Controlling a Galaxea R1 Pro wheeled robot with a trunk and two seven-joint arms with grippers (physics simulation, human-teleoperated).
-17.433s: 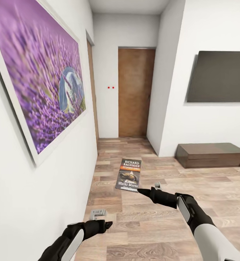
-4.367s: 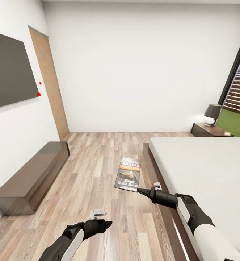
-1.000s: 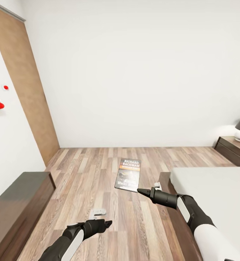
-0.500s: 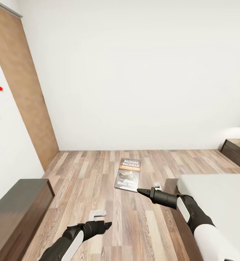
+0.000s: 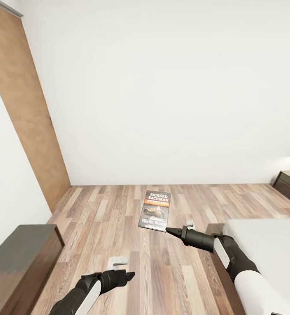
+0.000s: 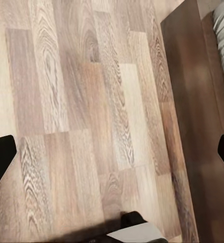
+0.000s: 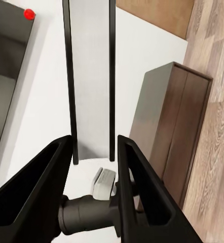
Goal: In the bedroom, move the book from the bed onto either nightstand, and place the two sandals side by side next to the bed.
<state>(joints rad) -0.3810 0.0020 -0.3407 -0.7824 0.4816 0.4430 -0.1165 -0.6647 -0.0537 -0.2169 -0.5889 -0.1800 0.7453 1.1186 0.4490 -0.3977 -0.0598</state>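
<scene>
Book [image 5: 155, 210] is clamped upright by the right gripper [image 5: 167, 229]; bed [image 5: 267, 249] lies at 4 o'clock; left gripper [image 5: 129, 275] fingers spread.

Right arm: I have it reaching forward from the lower right of the head view, white upper sleeve, black forearm and wrist, roughly level.
Right gripper [image 5: 167, 229]: my two black fingers [image 7: 41, 187] are clamped on the lower edge of the book [image 5: 155, 210], one on each face; the book stands upright above the fingertips, cover toward my head camera.
Left arm: I hold it low and bent, well below and to the left of the book, black forearm with a white panel.
Left gripper [image 5: 131, 274]: pointing down toward the floor, nothing between the fingers; in the left wrist view my fingertips [image 6: 0, 158] sit wide apart.
</scene>
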